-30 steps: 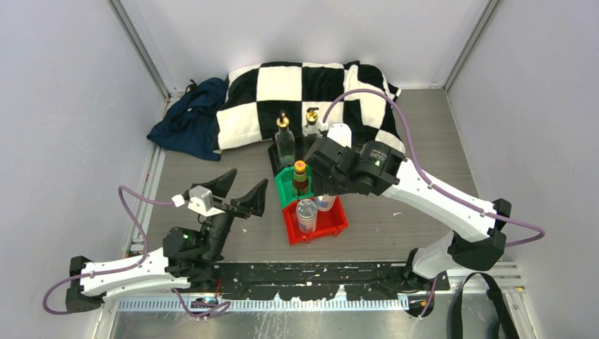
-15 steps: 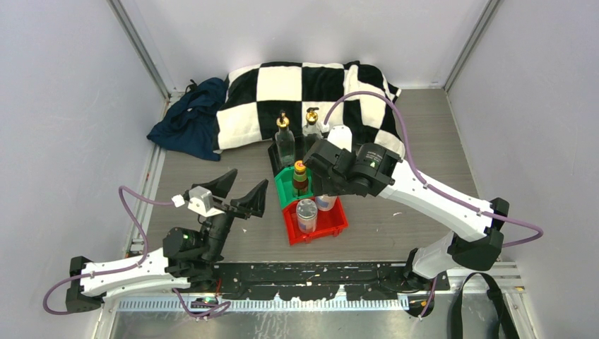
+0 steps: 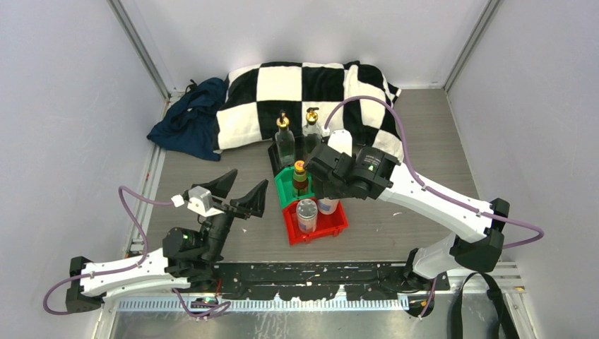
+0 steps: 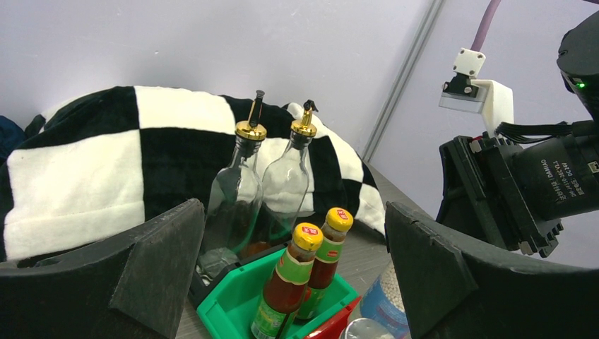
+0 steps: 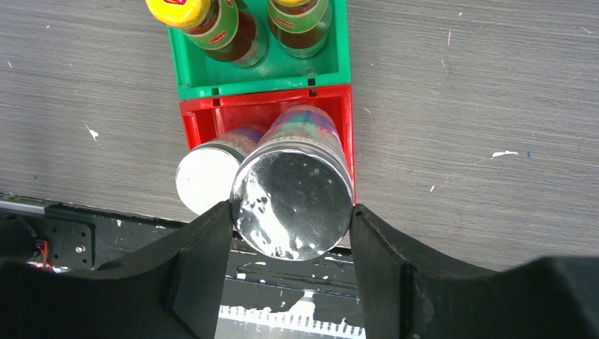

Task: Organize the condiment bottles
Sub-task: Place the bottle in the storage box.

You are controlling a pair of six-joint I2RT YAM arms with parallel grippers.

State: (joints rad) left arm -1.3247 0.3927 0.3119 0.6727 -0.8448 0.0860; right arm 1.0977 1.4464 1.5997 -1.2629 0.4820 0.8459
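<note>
Two tall clear glass bottles point(image 3: 283, 141) point(image 3: 311, 127) with gold pourers stand in the black bin point(image 3: 273, 157). Two yellow-capped sauce bottles point(image 5: 212, 25) point(image 5: 300, 21) stand in the green bin point(image 5: 261, 79). One silver-lidded shaker jar point(image 3: 306, 214) stands in the red bin point(image 3: 337, 224). My right gripper point(image 5: 292, 219) is shut on the second shaker jar point(image 5: 292, 201) by its lid, holding it in the red bin's right half beside the first jar point(image 5: 208, 176). My left gripper point(image 3: 240, 192) is open and empty, left of the bins, facing the bottles point(image 4: 236, 191).
A black-and-white checkered blanket point(image 3: 311, 85) lies at the back behind the bins. A dark blue cloth point(image 3: 187, 120) lies at the back left. The three bins stand in a row from back to front. A black rail point(image 3: 318, 279) runs along the near edge.
My right gripper has moved slightly down with the shaker jar at the red bin. The left arm has not moved.
</note>
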